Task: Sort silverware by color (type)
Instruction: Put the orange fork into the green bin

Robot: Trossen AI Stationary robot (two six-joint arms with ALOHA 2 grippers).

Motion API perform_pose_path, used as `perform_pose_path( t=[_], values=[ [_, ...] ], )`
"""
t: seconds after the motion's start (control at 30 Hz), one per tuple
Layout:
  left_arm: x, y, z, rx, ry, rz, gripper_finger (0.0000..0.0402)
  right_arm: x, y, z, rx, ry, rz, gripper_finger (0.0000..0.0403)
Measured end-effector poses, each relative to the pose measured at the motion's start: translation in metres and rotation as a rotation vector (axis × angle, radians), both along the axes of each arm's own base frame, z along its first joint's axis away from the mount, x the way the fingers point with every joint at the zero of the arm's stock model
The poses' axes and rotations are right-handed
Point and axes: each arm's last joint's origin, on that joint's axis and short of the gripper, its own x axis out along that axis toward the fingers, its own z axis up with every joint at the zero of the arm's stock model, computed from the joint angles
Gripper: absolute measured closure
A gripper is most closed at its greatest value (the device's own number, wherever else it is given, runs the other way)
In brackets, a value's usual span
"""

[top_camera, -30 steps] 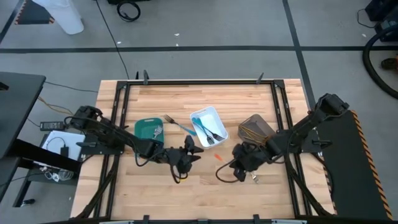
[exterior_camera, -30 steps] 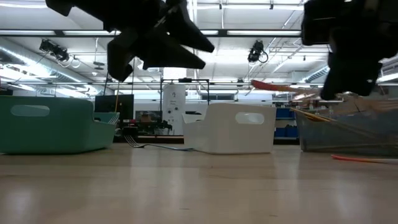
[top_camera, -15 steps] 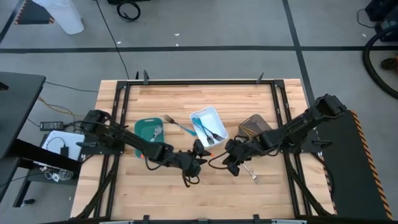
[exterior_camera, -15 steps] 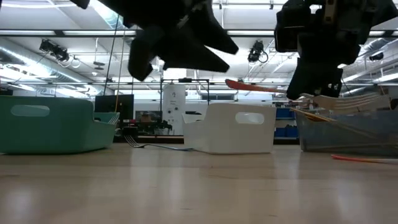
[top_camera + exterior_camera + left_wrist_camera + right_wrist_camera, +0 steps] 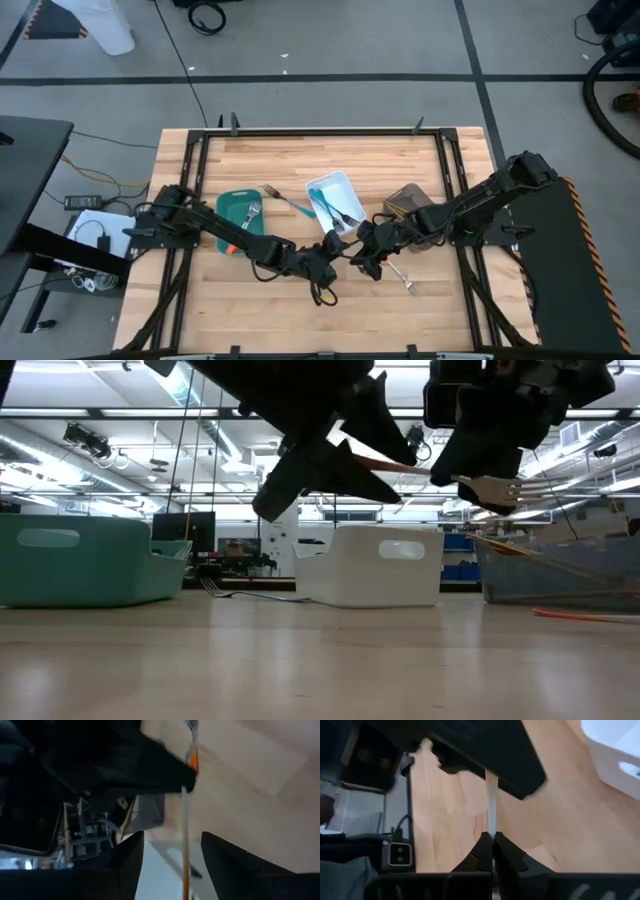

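My right gripper (image 5: 358, 257) is above the table's middle, shut on an orange-handled fork (image 5: 400, 463). The fork's tines (image 5: 495, 490) show pale below the gripper in the low view. My left gripper (image 5: 333, 263) faces it and is open. In the left wrist view its fingers (image 5: 132, 857) stand on either side of the fork's shaft (image 5: 184, 830); I see no touch. A blue-handled fork (image 5: 285, 202) lies flat on the table between the teal tray (image 5: 232, 205) and the white tray (image 5: 322, 186). My right gripper pinches the fork's thin shaft (image 5: 491, 805) between its two fingers (image 5: 482, 851), close to the tine end. The fork is lifted clear of the table and lies almost level, its orange handle (image 5: 385, 460) pointing at my left gripper.
A grey-brown tray (image 5: 410, 203) with utensils sits right of the white tray, which holds blue-handled pieces (image 5: 330, 208). A fork (image 5: 252, 211) lies in the teal tray. Another fork (image 5: 404, 277) lies on the table near the right gripper. A dark frame (image 5: 320, 131) rims the table.
My right gripper has carried the orange-handled fork toward the table's left and a little upward. My left gripper has reached toward the table's right until it faces the right gripper, its fingers now on either side of the fork's handle.
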Motion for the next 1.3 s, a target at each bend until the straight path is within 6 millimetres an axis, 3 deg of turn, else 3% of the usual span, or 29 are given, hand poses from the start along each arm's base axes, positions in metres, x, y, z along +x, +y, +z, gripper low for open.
perform_pose_path(
  t=[0.17,0.5,0.67,0.93,1.1,1.3],
  values=[
    [0.0,0.001,0.0,0.028,-0.002,0.008,0.0236,0.002,-0.003,0.001,0.001,-0.013,-0.005,0.0396],
    [-0.002,0.0,-0.001,0.011,0.003,0.011,0.0384,0.002,-0.007,0.001,-0.017,-0.011,-0.009,0.0396],
    [-0.002,0.0,-0.002,0.0,0.007,0.014,0.0391,0.003,-0.008,0.001,-0.022,-0.014,-0.016,0.0379],
    [-0.003,0.0,-0.004,-0.128,-0.018,0.085,0.0393,0.004,-0.009,0.004,-0.055,-0.058,0.026,0.0293],
    [-0.008,0.0,-0.009,-0.232,-0.004,0.161,0.0393,0.005,-0.02,0.01,-0.109,-0.097,0.033,0.0255],
    [-0.017,-0.001,-0.01,-0.374,0.011,0.278,0.0393,0.002,-0.038,0.021,-0.118,-0.127,0.069,0.0246]
  ],
)
